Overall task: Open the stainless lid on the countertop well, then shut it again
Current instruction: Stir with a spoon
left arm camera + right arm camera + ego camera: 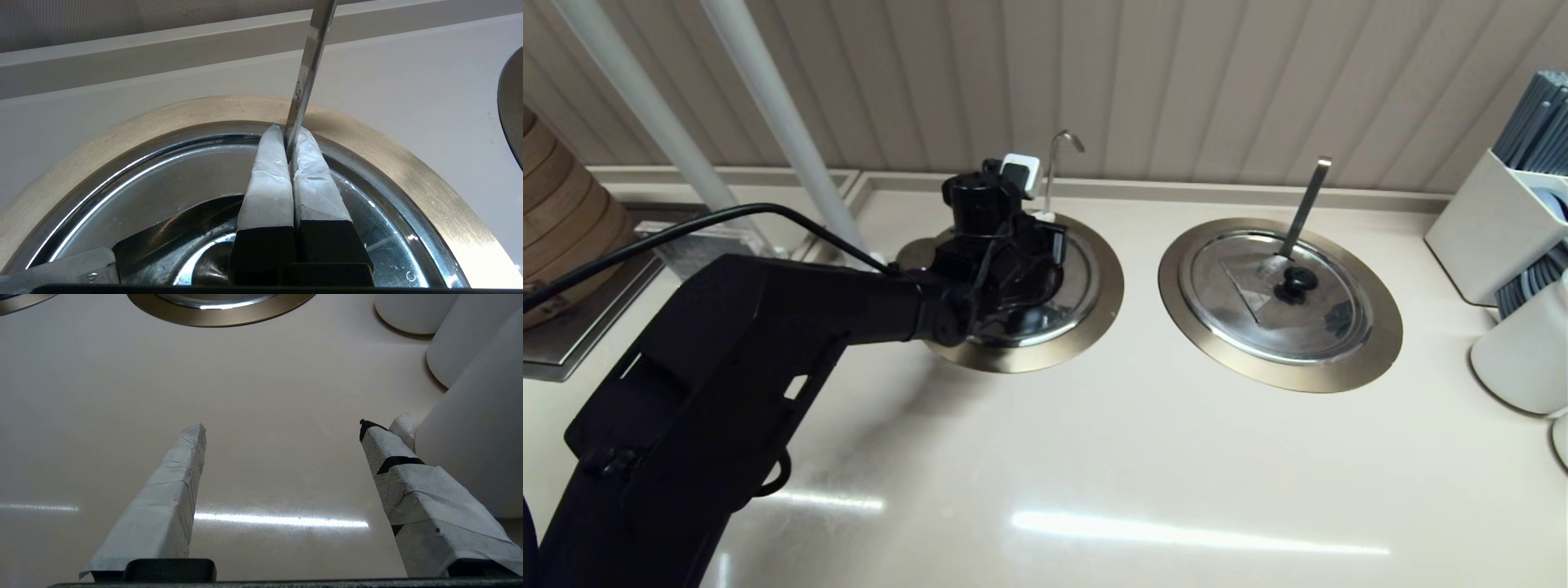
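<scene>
The stainless lid [1081,273] [163,179] lies in the left countertop well, framed by its bronze-coloured ring [1104,304] [122,130]. The hook-ended ladle handle [1052,175] [308,61] rises from the lid's far edge. My left gripper [1042,219] [288,139] hangs low over the lid, shut, its taped fingertips [269,163] reaching the far rim. The handle's foot shows in the slit between the tips; it is pinched. The black knob is hidden under the gripper. My right gripper [284,428] is open above bare counter, out of the head view.
The twin lid [1241,269], with a black knob and a straight ladle handle [1305,204], sits to the right in its own ring [220,314]. White containers [1486,229] [470,437] stand at the far right. Bamboo steamers [556,220] and white poles [768,114] are at the left.
</scene>
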